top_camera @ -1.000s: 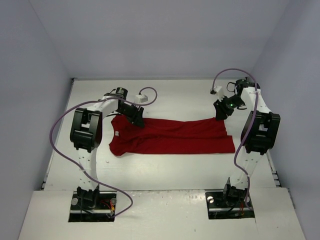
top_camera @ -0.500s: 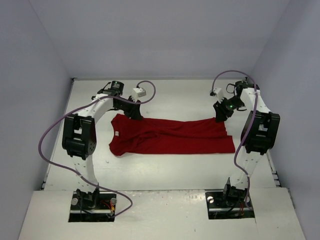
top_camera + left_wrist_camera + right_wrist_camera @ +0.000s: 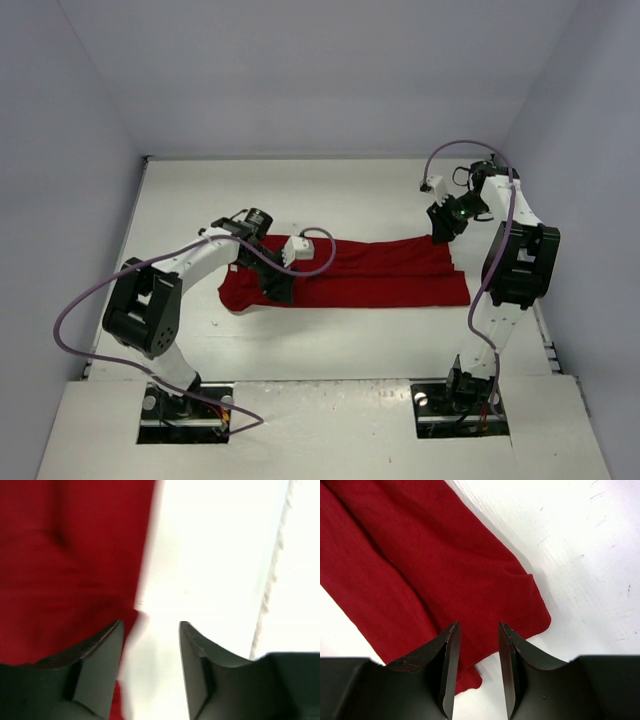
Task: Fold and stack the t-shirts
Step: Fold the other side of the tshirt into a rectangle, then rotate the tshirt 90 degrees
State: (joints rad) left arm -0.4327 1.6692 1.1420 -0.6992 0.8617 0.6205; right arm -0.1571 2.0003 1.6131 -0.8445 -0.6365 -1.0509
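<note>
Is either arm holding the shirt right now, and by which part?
Nothing is held. The left gripper is open beside the dark red t-shirt; the right gripper is open above one corner.

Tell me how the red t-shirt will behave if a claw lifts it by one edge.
The t-shirt is probably floppy: it lies flat with soft creases, so a lifted edge should drape and drag the rest. It looks like thin cloth, likely light. Its overlapping layers may slip apart unless pinched together.

No letters, numbers, brand marks or signs can be read in any of the views. The t-shirt (image 3: pixel 390 275) shows plain dark red cloth and a small white tag, with no legible print.
</note>
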